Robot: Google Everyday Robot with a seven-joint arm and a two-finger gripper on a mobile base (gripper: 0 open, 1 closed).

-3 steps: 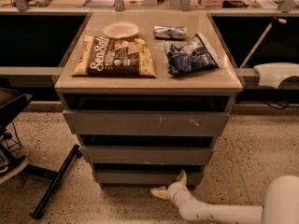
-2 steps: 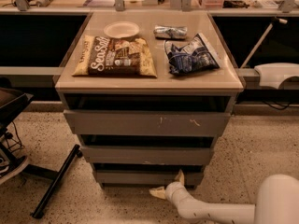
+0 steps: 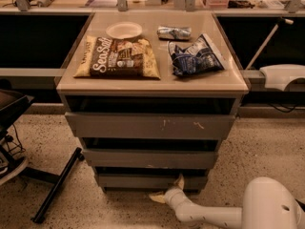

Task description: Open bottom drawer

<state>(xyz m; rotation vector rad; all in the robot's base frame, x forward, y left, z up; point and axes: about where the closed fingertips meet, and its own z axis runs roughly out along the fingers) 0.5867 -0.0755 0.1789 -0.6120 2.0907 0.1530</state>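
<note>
The bottom drawer (image 3: 143, 181) is the narrowest grey front, lowest of three stacked under the tan tabletop, and it sits pushed in with a dark gap above it. My gripper (image 3: 167, 190) is on the floor side at the drawer's lower right. Its fingers are spread apart: one pale fingertip (image 3: 180, 180) points up against the drawer front and the other lies low to the left, just under the drawer's bottom edge. The white arm (image 3: 209, 214) comes in from the lower right. The gripper holds nothing.
The middle drawer front (image 3: 150, 159) and the tall scratched top front (image 3: 150, 126) are above. On the tabletop (image 3: 228, 82) lie a Sea Salt chip bag (image 3: 116, 57), a blue bag (image 3: 195, 56), a white plate (image 3: 124, 30) and a small can (image 3: 174, 32). A black chair base (image 3: 52, 187) stands left.
The gripper and the white arm have shifted a little to the left along the bottom drawer's front. The drawers have not moved.
</note>
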